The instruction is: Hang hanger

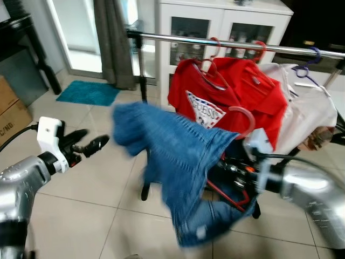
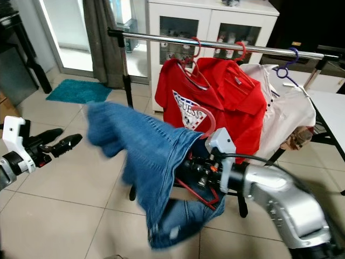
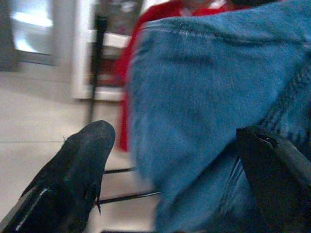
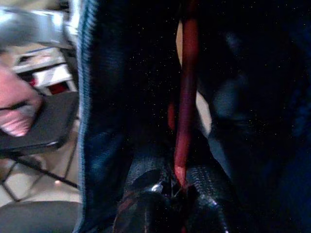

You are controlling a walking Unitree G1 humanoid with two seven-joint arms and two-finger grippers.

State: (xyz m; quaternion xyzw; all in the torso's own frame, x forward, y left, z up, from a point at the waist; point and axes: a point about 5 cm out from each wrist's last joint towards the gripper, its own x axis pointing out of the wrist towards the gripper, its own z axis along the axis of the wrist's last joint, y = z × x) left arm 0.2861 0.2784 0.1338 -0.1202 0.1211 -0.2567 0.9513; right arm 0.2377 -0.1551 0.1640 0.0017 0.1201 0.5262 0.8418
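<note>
The left hand (image 1: 89,144) hovers open and empty, just left of the jacket (image 1: 178,156). This soft, ribbed blue denim jacket drapes over a thin red hanger (image 1: 243,120), its curved hook pointing up. The right hand (image 4: 182,191) pinches the hanger's lower bar. The smooth metal rail (image 1: 178,39) runs crosswise above and beyond, bare left of the red shirts (image 1: 226,91), so the right arm is nearer.
</note>
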